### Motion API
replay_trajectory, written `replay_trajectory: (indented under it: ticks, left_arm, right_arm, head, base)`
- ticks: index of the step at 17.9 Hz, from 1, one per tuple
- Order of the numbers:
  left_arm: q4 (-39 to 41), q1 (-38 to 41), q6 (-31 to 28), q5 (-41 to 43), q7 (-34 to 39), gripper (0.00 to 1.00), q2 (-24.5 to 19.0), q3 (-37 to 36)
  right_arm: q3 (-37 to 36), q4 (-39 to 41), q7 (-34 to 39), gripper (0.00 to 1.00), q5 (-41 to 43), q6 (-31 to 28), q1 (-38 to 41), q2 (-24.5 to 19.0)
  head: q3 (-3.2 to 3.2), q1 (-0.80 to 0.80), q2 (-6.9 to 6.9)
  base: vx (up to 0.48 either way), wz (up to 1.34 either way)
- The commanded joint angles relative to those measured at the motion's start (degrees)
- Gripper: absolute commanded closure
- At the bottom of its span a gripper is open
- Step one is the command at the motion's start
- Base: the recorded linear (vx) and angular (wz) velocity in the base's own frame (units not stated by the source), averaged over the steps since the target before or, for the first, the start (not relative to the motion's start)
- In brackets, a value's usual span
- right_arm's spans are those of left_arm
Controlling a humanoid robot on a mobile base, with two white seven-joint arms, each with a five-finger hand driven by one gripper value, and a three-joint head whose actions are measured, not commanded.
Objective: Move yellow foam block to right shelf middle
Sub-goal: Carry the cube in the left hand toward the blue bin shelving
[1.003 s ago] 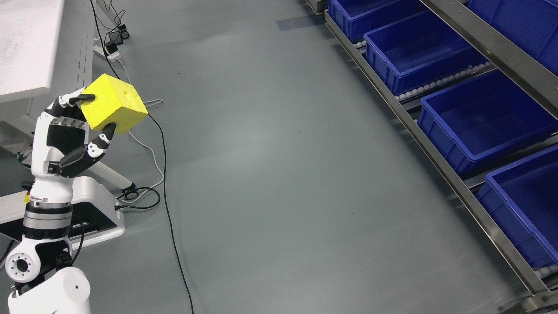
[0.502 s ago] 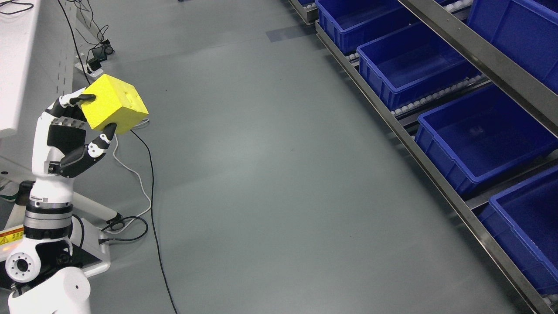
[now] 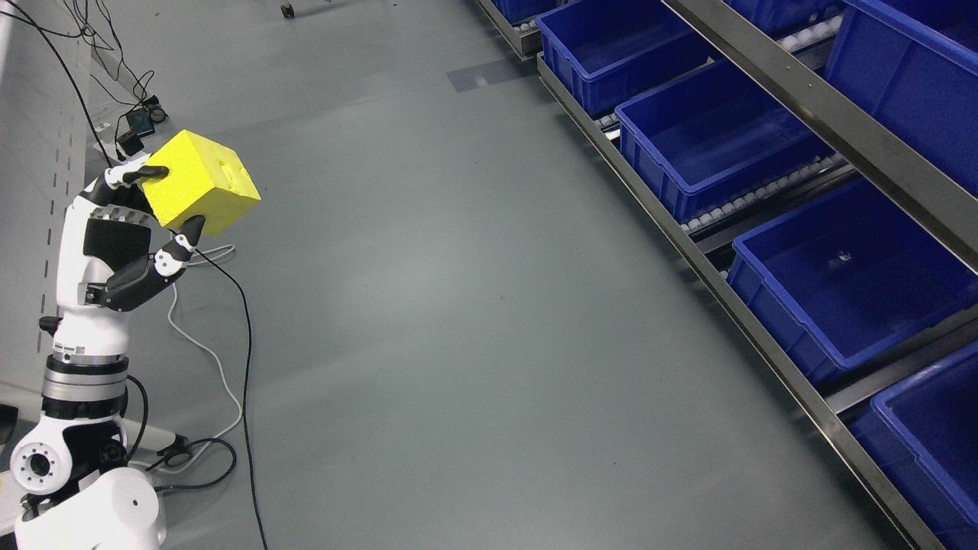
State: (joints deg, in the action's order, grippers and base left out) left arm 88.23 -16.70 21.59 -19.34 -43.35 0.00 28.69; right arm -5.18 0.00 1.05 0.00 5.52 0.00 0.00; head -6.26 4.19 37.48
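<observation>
The left robot hand (image 3: 141, 221) stands raised at the left side of the head view, its arm coming up from the lower left corner. Its fingers are curled around the yellow foam block (image 3: 200, 181): one black fingertip (image 3: 150, 173) lies on the block's top face near the left edge, and the thumb (image 3: 182, 238) presses against its lower edge. The block is tilted, one corner pointing right, and small dark recesses show on its upper right face. It is held clear of the floor (image 3: 458, 305).

Taking the block as the landmark: the shelf (image 3: 764, 328) runs diagonally well apart to its right, a metal frame carrying blue bins (image 3: 710, 137) on roller tracks. The bins in view appear empty. Below the block, a black cable (image 3: 246, 367) and a white cable (image 3: 210, 355) trail across the grey floor. Above and left of the block, more cables and a small dark device (image 3: 135, 143) lie by a pale perforated panel (image 3: 46, 191).
</observation>
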Motion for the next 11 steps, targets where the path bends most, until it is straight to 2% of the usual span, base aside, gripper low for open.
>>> replay_trajectory:
  ticks: [1, 11]
  left_arm:
    - [-0.1, 0.0, 0.0, 0.0, 0.0, 0.87, -1.0, -0.1]
    - [-0.1, 0.0, -0.1, 0.1, 0.0, 0.87, -1.0, -0.5]
  right_arm:
    - [0.0, 1.0, 0.0, 0.0, 0.1, 0.1, -0.1, 1.0]
    - [0.0, 1.0, 0.0, 0.0, 0.1, 0.0, -0.1, 1.0]
  head:
    - [0.0, 0.0, 0.0]
    - [0.0, 0.0, 0.0]
  base:
    - [0.3, 0.0]
    - [0.358, 0.06]
